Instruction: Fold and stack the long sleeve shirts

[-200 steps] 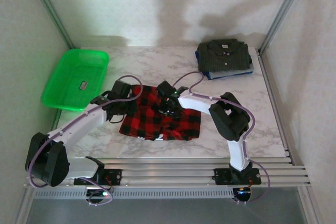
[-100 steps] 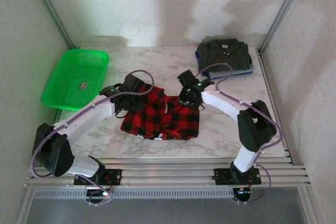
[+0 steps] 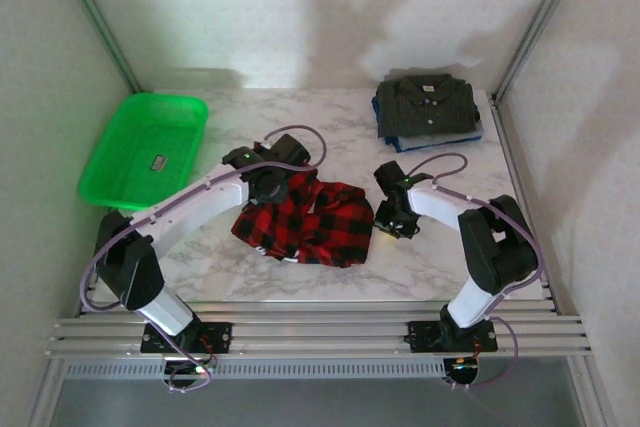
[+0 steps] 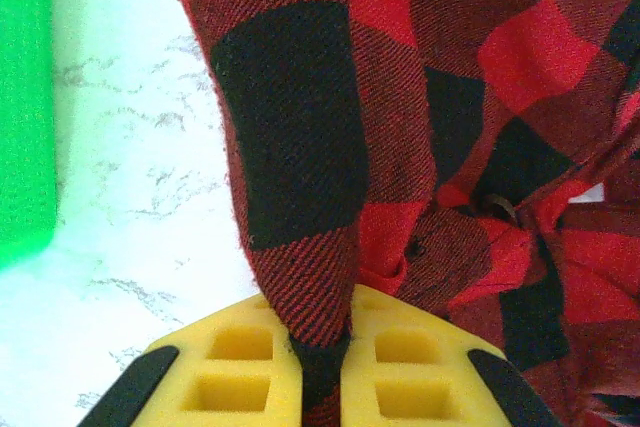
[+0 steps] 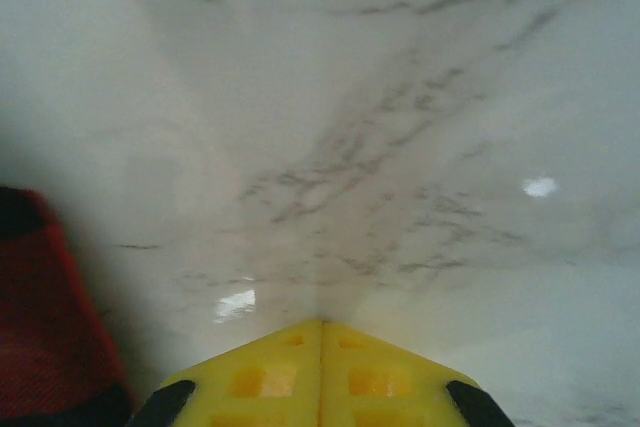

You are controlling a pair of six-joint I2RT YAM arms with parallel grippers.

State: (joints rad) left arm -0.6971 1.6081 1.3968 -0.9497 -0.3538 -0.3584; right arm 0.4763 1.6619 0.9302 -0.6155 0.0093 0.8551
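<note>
left gripper pinching a fold of plaid shirt, rest bunched just ahead of it. right gripper pressed together, empty, shirt edge at its left. Risk: one-arm pull on thin pinch, cloth slips or bunches up. Left wrist cam shows the pinch; top cam shows folded grey shirt well beyond right gripper

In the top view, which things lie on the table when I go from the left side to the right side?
green basket → red-and-black plaid shirt → folded dark shirt
</note>
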